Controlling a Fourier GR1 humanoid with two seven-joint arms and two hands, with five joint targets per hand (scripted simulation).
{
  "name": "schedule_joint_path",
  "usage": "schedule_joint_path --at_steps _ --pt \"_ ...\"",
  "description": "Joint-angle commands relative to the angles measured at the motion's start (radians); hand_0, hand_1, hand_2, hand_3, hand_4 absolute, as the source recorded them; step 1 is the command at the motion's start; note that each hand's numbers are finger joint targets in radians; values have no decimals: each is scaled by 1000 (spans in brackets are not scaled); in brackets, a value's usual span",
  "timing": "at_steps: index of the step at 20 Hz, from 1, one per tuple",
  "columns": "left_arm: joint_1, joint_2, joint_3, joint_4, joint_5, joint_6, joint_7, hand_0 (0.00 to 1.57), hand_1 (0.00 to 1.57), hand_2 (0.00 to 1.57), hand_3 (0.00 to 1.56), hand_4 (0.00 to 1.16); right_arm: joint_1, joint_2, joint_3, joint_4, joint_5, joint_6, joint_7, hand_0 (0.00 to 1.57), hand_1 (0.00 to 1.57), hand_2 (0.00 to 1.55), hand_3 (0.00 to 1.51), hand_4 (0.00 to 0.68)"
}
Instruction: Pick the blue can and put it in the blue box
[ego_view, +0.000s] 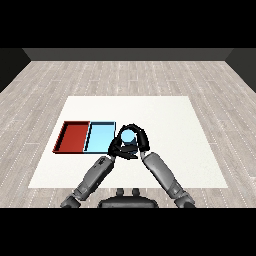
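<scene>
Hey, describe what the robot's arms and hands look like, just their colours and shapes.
Two grey, tube-like forearms with a metallic sheen come in from the lower corners. Each ends in a black left hand or right hand with fingers and a thumb. No cables show.

We see two forearms, both the same build: grey shells with a slight metallic sheen, roughly cylindrical, tapering toward the wrist. Each shows a darker seam or band partway along, splitting the shell into segments. Near the elbows the casing goes darker grey and rounder. Wrists end in black. The left hand (116, 148) and the right hand (143, 142) are black all over, glossy, with thin fingers (131, 127) and a thumb each. We can't make out any cables or screws on the shells.
</scene>
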Motion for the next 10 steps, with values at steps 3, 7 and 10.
schedule_joint_path --at_steps 3,7,10 --pt "-102 0 -18 139 93 18 -58 0 0 0 0 0 -57 0 -12 60 -70 -8 -25 1462 1462 1452 1385 597" --pt "-84 0 -127 98 86 152 1 0 0 0 0 476 -48 0 28 36 -139 -43 -62 1484 1484 1467 1394 592" --pt "-163 0 -192 183 203 233 -97 0 0 0 0 575 22 0 79 20 -179 -65 -128 1472 1472 1458 1394 606"
